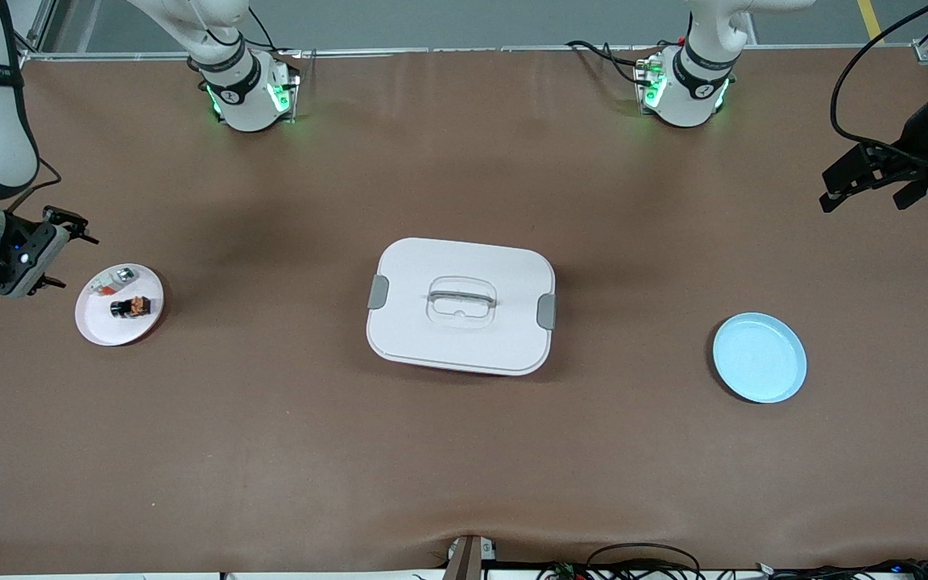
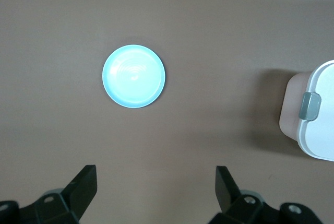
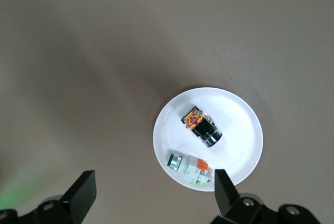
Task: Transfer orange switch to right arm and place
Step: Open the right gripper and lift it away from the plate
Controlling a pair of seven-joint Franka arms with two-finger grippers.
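we see the orange switch (image 1: 133, 307) lying on its side in the white plate (image 1: 101, 330), which sits well toward the right arm's end of the table from the lidded white box (image 1: 461, 306). a whitish-silver part (image 1: 113, 281) shares that plate, just beside the switch and a bit farther from the front camera. the blue plate (image 1: 759, 358) sits empty, well toward the left arm's end from the box and slightly nearer the front camera. right gripper (image 1: 51, 250) hangs over bare table just beside the white plate, jaws spread wide, holding nothing. left gripper (image 1: 871, 184) is up over the table at the left arm's end, farther from the box than the blue plate is, also spread wide and empty. nothing is grasped any more, so we judge the task is at its very end. risks in any new pick: the switch is tiny and lies tilted, so a closing jaw could pinch it off-centre and flick it off the plate; the whitish part lies so close that fingers could nudge or grab it instead; the light plate may slide under a sideways push. the mid-air handover looked like the worst step to us: little surface for two grippers, easy to drop onto the box lid.
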